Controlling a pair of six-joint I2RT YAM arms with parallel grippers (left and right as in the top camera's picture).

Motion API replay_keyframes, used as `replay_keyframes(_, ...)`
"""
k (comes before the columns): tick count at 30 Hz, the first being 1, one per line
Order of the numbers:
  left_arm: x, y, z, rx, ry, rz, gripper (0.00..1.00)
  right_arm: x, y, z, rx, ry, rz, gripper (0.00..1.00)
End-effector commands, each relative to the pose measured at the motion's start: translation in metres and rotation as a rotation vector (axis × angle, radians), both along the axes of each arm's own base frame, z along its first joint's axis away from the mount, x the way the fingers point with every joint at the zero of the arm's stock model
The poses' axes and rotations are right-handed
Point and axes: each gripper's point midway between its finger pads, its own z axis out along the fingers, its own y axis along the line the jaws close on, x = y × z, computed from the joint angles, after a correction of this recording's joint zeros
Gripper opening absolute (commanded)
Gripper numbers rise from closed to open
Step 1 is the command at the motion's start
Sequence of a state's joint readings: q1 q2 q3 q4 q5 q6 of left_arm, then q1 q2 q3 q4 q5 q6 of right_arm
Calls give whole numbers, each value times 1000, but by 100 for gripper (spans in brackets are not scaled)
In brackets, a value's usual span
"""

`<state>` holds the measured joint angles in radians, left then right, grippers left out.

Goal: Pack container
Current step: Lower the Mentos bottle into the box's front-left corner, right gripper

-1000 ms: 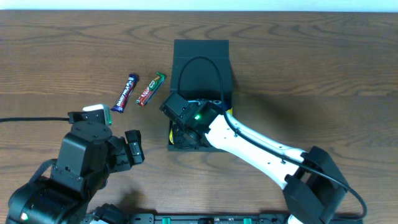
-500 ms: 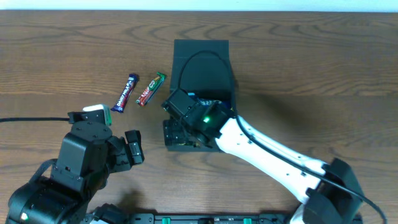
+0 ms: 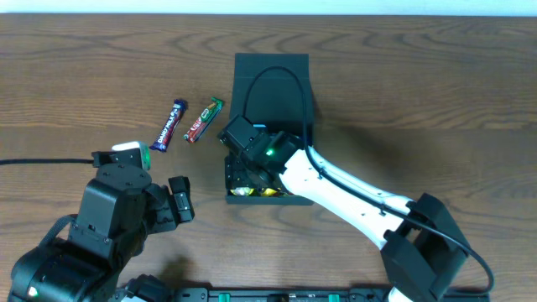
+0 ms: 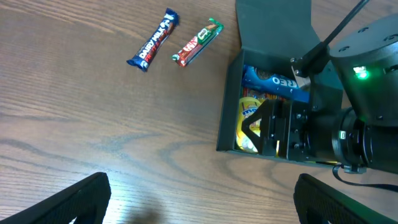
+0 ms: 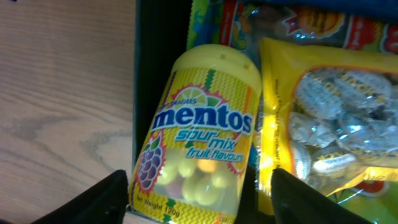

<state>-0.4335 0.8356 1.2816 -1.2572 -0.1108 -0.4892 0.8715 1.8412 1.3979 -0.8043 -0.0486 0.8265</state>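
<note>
The dark teal container (image 3: 273, 92) stands mid-table with its flap lid (image 3: 271, 67) open towards the back. Inside lie a yellow Mentos bottle (image 5: 199, 130), a yellow bag of wrapped sweets (image 5: 329, 118) and a blue Oreo packet (image 4: 273, 81). My right gripper (image 5: 200, 200) hovers over the container's near end, open, its fingers (image 5: 93, 199) straddling the Mentos bottle with a gap on the right side. My left gripper (image 4: 202, 205) stays wide open over bare table to the left of the container, holding nothing.
Two snack bars lie on the table left of the container: a blue one (image 3: 170, 124) and a red-and-green one (image 3: 204, 120). A black cable (image 3: 277, 84) arcs over the open lid. The right arm (image 3: 352, 197) reaches in from the near right.
My right gripper has gone from shut to open over the container, and yellow packets now show under it. The left arm has not moved.
</note>
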Motion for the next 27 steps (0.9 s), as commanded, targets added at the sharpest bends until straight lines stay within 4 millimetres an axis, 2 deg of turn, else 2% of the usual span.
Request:
replay_keyframes(1,0,1,3,7,-7,-8,95,8,-5,-1,-15,-13,-25,74)
replay_keyframes(10,0,1,3,7,-7,-8,95,0,-12,-24,-77,48,-18,64)
replay_keyframes(14,0,1,3,6,-7,-8,95,-2,-14,-24,-86,55,-17,50)
replay_keyframes(17,0,1,3,6,-7,-8,95,-3,-15,-25,-92,55,-2,44)
replay_keyframes(22,0,1,3,6,-7,-8,95,-4,-12,-24,-81,56,0,24)
replay_keyframes(27,0,1,3,6,-7,-8,95,1,-6,-22,-81,12,-43,17)
